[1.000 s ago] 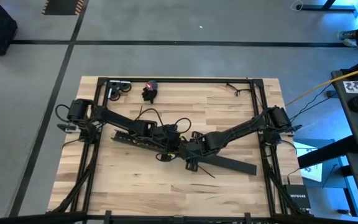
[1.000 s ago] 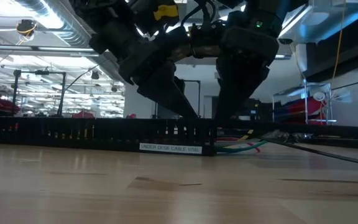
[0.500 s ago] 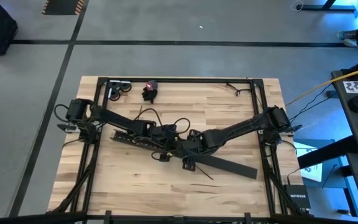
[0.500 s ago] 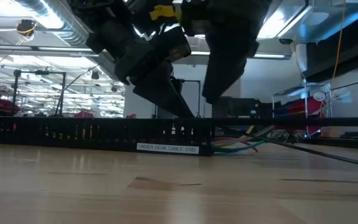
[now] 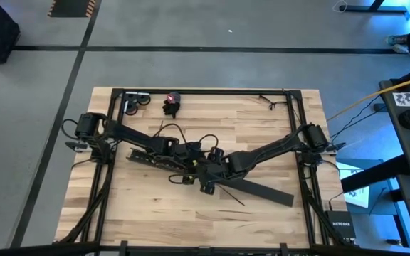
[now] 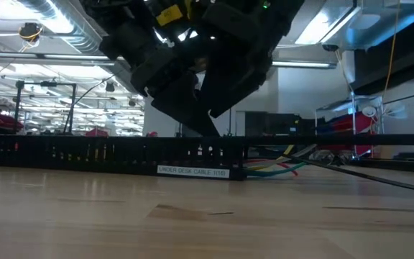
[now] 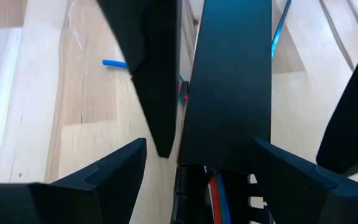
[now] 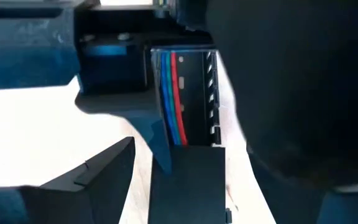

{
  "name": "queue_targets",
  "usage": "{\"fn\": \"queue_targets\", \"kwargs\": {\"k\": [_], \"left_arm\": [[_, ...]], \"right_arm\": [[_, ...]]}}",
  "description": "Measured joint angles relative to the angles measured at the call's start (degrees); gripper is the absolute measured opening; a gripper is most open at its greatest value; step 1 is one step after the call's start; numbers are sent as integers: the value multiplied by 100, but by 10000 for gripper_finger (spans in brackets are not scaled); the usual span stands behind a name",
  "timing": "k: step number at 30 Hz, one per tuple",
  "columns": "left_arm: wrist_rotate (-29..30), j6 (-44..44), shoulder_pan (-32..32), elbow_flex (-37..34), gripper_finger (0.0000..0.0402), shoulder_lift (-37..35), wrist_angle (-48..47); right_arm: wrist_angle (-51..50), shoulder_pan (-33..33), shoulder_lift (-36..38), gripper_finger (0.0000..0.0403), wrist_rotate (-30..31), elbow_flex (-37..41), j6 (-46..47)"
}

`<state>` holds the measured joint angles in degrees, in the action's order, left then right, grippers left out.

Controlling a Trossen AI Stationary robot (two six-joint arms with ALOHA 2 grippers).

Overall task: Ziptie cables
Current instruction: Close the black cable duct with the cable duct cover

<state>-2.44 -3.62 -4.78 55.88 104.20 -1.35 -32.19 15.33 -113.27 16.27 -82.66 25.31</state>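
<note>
The cables are seen lying on the counter, running inside the long black slotted bar and spilling out of its end in green, red and yellow strands. In the right wrist view the same wires are seen laid side by side in the open channel of the bar.

Both arms are met over the middle of the counter. The left gripper is held over the bar's end, with the right gripper just beside it and slightly nearer the front edge. In the left wrist view the left fingers are seen apart, with a dark flat piece between them that cannot be identified; whether anything is touched cannot be told. The right fingers are likewise seen spread, with nothing visibly pinched.

The cables are judged light, soft and floppy, likely to splay and slide out when lifted. Hold is best taken where the strands leave the bar, gathered close together, not at loose tips.

Much is hidden: in the high view the bundle is covered by both wrists. In the low view the left fingertips are lost behind the bar. What looks like a zip tie can be made out near the grippers. A dark flat strip is seen lying to the right, and small items at the far edge are too small to name.
</note>
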Motion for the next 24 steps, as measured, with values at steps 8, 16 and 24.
{"fn": "queue_targets", "kwargs": {"k": [8, 16, 24], "left_arm": [[15, -15, 0, 4, 279, -2, -94], [-120, -120, -13, -22, 266, -269, -300], [-149, -264, 59, -37, 242, -539, -674]], "right_arm": [[-74, 136, 136, 305, -323, 8, 250], [-418, 393, 201, 305, -277, 173, 585], [-15, 300, 169, 305, 129, 280, 754]]}}
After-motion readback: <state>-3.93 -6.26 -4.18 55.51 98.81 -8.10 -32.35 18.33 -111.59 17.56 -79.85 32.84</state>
